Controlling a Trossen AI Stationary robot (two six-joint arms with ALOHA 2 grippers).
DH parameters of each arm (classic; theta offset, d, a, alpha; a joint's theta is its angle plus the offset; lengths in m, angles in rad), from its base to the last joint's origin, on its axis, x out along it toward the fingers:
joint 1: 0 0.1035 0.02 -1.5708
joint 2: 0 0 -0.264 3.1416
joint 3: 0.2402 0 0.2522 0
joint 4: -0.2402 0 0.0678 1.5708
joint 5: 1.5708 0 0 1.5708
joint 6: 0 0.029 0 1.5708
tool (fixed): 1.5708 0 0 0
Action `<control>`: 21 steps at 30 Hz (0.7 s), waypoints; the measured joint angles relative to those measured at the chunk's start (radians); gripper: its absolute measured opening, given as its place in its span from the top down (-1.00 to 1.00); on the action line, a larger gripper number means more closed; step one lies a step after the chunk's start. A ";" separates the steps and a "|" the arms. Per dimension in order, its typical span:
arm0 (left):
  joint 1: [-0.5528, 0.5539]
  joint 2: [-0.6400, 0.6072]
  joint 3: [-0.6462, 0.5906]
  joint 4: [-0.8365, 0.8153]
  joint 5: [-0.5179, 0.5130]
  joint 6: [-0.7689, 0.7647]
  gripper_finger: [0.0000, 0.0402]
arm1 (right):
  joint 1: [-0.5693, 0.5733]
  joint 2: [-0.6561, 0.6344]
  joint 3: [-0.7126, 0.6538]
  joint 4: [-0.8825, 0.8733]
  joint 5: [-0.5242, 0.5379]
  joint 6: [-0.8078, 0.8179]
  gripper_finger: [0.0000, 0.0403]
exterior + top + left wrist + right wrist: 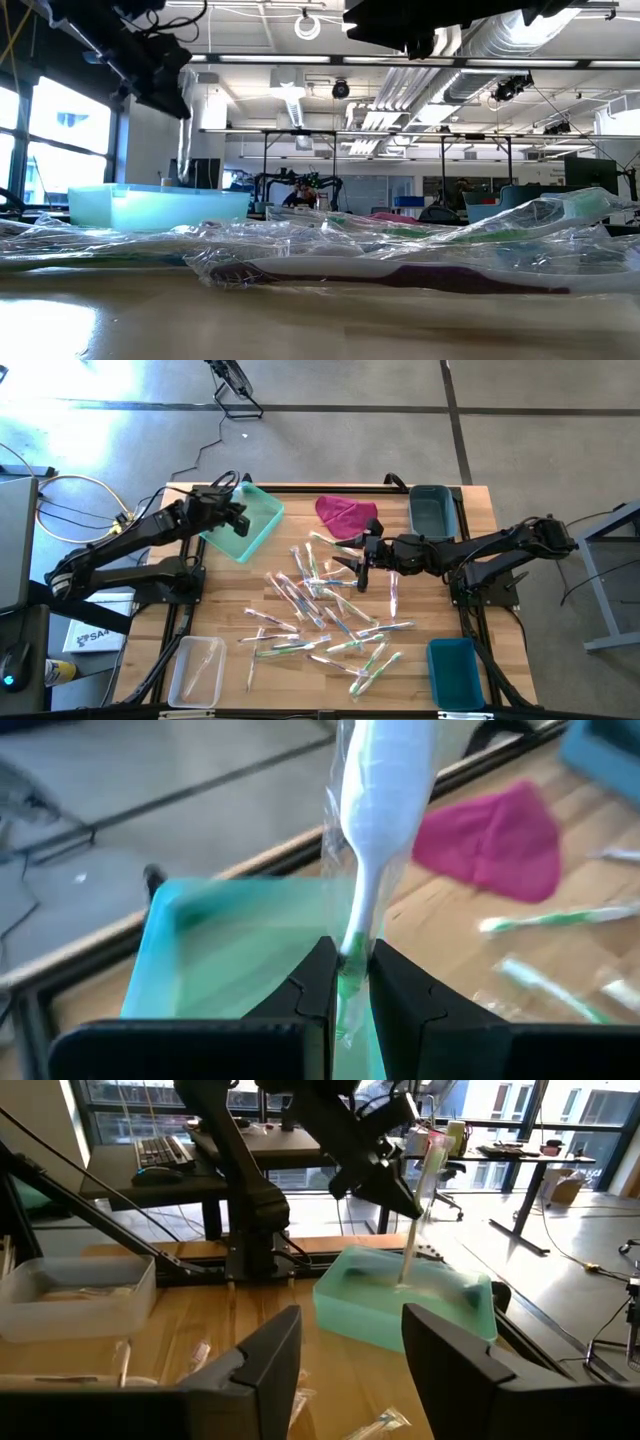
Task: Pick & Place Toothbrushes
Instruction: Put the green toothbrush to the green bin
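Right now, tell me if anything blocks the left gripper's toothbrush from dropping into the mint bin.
Nothing visible does. The left gripper holds the toothbrush directly over the open mint bin, with no object between them.

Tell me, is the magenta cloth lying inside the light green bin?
No, the magenta cloth lies on the bare table, beside the light green bin, not in it.

The left arm reaches toward the frame's upper middle, its hand [237, 518] pinched tight, while the right arm stretches leftward to centre, its hand [358, 565] with fingers parted.
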 joint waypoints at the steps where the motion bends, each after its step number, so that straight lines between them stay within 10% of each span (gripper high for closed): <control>1: 0.006 0.009 0.000 -0.001 0.000 -0.005 0.81 | 0.000 0.000 0.000 0.000 0.000 0.002 0.18; 21: 0.024 0.267 0.000 -0.196 -0.228 -0.057 0.81 | 0.000 0.001 -0.001 -0.045 0.000 0.034 0.26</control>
